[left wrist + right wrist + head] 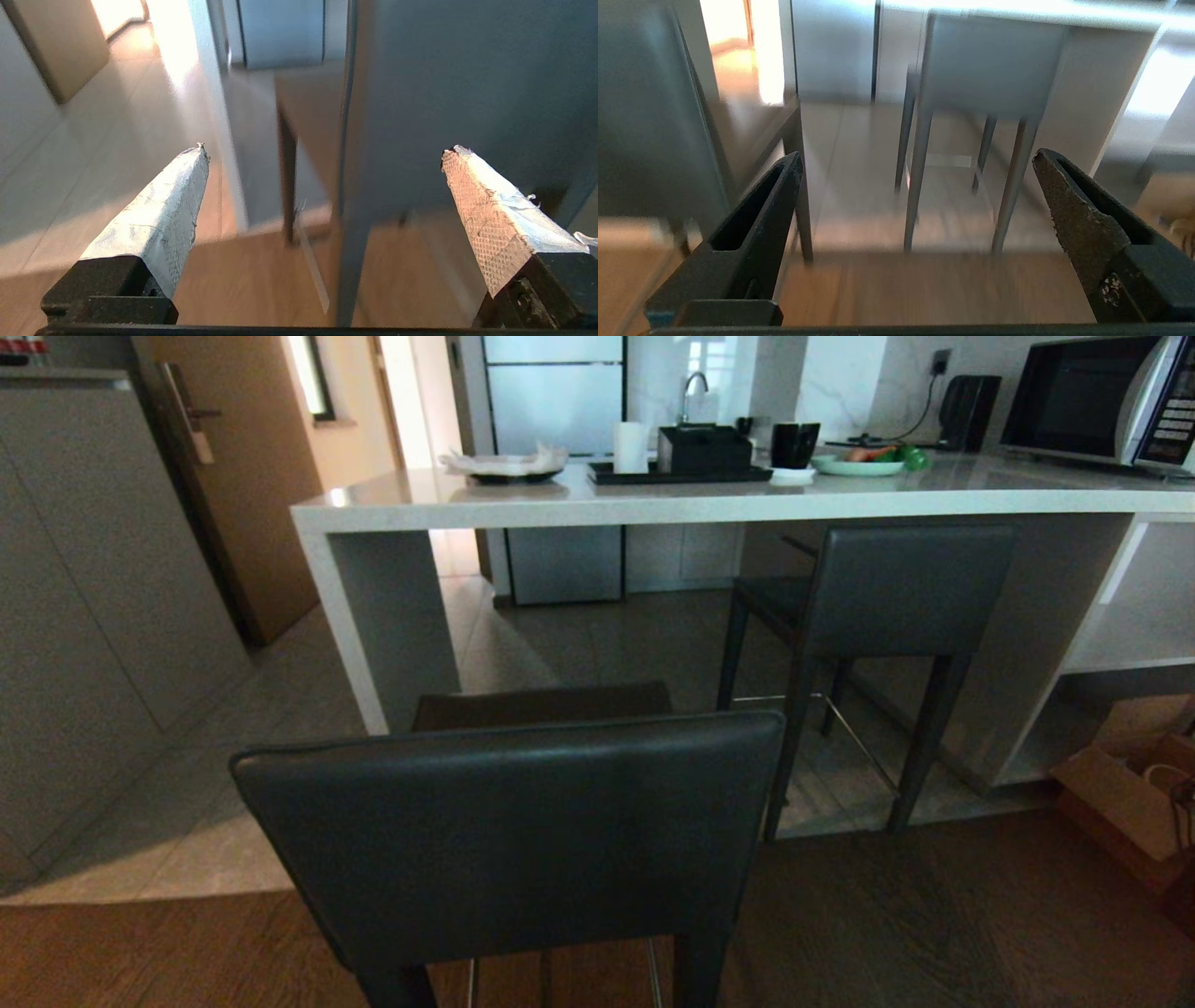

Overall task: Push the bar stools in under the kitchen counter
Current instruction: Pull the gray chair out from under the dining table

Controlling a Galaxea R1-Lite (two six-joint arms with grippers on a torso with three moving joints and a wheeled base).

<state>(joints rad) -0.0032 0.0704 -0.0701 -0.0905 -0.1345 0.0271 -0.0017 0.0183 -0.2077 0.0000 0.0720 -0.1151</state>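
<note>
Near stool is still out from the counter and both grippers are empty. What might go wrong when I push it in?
1. The near stool stands close to the counter's side panel; a skewed push may knock its left legs into the panel.
2. Pushing high on the low backrest of a tall, slim-legged stool could tip it instead of sliding it.
3. The left gripper and right gripper are open; their fingers could scuff the leather.

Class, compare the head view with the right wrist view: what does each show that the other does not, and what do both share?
Only the head view shows the kitchen counter's top with the microwave and black tray. Only the right wrist view shows the right hand, open and empty. Both show the far bar stool tucked against the counter and the near bar stool standing out on the floor.
</note>
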